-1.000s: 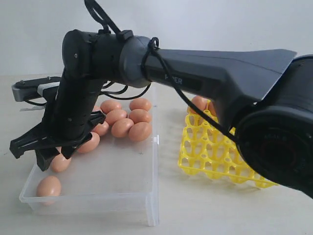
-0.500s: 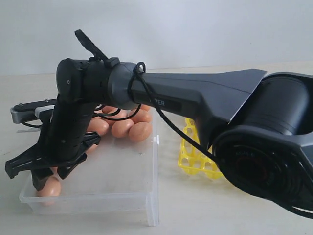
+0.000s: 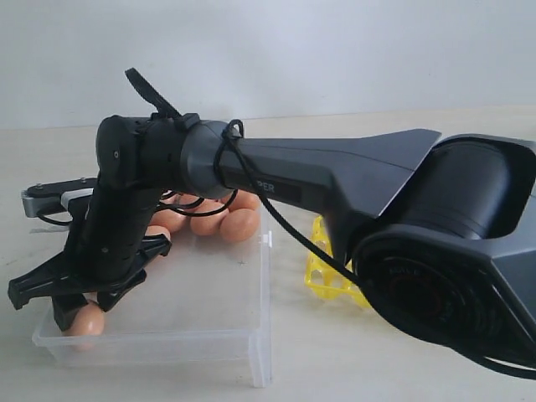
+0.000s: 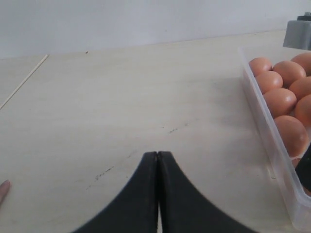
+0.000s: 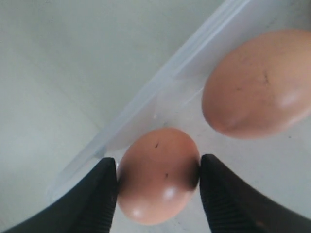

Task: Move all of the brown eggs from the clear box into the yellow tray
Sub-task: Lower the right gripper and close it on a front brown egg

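My right gripper (image 3: 71,311) is down in the near left corner of the clear box (image 3: 209,285). It is open, and its two fingers flank one brown egg (image 5: 158,174) that lies on the box floor by the wall (image 5: 160,92). A second egg (image 5: 257,82) lies close beside it. More brown eggs (image 3: 239,224) cluster at the box's far end, partly hidden by the arm. The yellow tray (image 3: 322,272) shows only as a corner behind the arm. My left gripper (image 4: 157,154) is shut and empty over bare table beside the box wall (image 4: 272,145).
The right arm's big dark body (image 3: 435,251) fills the right half of the exterior view and hides most of the tray. A row of eggs (image 4: 279,99) lines the box side nearest the left gripper. A wooden tabletop (image 4: 121,97) spreads beyond the left gripper.
The right arm has swung down and toward the box's near left corner, bringing its open fingers around the lone egg there. Its opening is unchanged.
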### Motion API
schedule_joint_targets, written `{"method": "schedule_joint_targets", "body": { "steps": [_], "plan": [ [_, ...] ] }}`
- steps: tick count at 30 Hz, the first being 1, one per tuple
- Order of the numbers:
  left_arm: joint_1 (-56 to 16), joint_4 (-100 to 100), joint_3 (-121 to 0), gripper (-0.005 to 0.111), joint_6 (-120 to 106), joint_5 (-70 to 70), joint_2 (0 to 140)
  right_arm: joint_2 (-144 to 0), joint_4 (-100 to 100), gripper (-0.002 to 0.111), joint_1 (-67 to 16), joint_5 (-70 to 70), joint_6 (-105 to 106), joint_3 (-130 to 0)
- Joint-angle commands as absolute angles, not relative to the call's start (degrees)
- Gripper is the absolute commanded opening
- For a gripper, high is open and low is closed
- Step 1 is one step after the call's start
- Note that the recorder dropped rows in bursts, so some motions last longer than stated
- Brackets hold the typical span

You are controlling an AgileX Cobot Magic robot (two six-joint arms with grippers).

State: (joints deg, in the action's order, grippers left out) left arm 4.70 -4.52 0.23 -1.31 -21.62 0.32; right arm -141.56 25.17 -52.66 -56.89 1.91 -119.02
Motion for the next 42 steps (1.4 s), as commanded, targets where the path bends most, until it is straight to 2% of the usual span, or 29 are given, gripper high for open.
{"method": "schedule_joint_targets", "body": {
  "steps": [1,16,31,33,34,38,42],
  "plan": [
    [4.36,-4.04,0.0,0.0,-1.22,-21.58,0.0,-143.29,24.5,0.051,-52.66,-56.92,1.9,-119.27],
    [4.36,-4.04,0.0,0.0,-1.22,-21.58,0.0,-142.56,19.13,0.051,-51.04,-62.04,2.39,-119.27],
    [4.36,-4.04,0.0,0.0,-1.22,-21.58,0.0,-144.03,19.5,0.05,-50.93,-55.82,4.47,-119.27],
    [4.36,-4.04,0.0,0.0,-1.22,-21.58,0.0,-144.15,19.5,0.046,-50.93,-55.47,5.45,-119.27],
    [4.36,-4.04,0.0,0.0,-1.22,-21.58,0.0,-144.15,19.38,0.039,-50.93,-55.18,6.33,-119.27],
    [4.36,-4.04,0.0,0.0,-1.22,-21.58,0.0,-143.76,19.38,0.0,-50.93,-54.3,9.64,-119.27],
    [4.36,-4.04,0.0,0.0,-1.22,-21.58,0.0,-142.67,19.05,0.0,-51.03,-53.98,12.13,-119.27]
  ]
}}
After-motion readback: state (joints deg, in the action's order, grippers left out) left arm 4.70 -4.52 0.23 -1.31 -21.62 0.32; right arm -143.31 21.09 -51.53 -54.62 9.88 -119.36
